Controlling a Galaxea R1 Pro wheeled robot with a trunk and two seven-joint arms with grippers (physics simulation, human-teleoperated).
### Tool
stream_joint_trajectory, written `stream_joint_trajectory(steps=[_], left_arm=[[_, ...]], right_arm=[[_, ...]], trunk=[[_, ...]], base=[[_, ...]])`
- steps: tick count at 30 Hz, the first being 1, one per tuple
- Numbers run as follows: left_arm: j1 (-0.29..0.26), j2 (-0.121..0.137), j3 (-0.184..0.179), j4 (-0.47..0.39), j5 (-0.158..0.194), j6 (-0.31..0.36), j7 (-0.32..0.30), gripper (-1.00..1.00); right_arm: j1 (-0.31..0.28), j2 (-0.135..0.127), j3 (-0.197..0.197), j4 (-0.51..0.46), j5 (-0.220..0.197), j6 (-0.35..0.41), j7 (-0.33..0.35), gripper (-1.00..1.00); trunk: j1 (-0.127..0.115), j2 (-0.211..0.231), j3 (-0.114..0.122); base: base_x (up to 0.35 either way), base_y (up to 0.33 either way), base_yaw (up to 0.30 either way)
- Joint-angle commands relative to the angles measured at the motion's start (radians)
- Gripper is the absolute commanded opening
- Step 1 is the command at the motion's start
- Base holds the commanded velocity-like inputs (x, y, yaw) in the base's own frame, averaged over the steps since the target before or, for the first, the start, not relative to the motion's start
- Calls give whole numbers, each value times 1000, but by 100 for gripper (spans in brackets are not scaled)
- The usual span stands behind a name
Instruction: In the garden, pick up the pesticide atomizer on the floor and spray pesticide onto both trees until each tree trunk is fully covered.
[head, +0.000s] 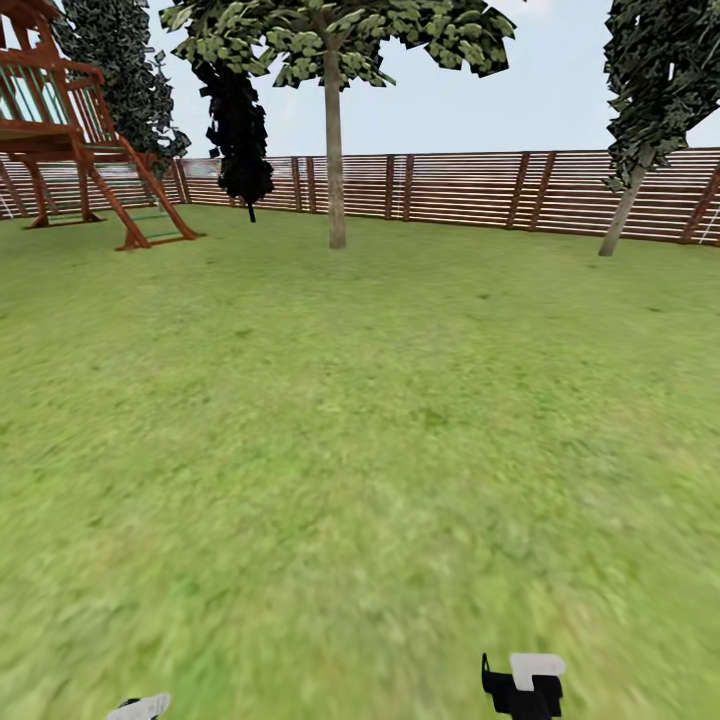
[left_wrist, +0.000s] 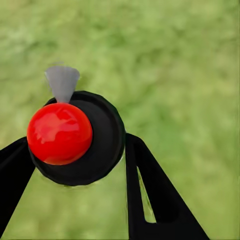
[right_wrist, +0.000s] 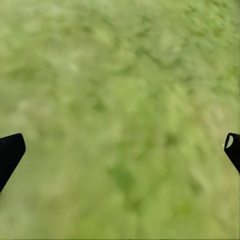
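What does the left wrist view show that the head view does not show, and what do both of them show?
Left wrist view: the pesticide atomizer, seen from above with its red top, sits between the two black fingers of the left gripper, which is closed on it.

Head view: a tree with a pale trunk in the middle distance, a second leaning tree at the right, the brown slat fence, a wooden play tower and a dark thin tree.

Both: the green lawn.

No text, label, brand, number or sign can be read anywhere. The pesticide atomizer (left_wrist: 75, 137) shows a plain red top, its surface bearing no lettering.
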Motion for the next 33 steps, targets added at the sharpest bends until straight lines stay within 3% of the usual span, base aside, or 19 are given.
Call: stream_joint_trajectory(steps=[1,33], left_arm=[[-1,0,0,1,2,-3,-1,-100],[-1,-2,-1,1,1,-1,-3,-100]], right_arm=[[-1,0,-5,2,10,-3,-3,100],[-1,2,-4,36,11,-3,-2,100]], trunk=[[0,0,-1],[0,0,-1]], base=[[338,0,0],[338,0,0]])
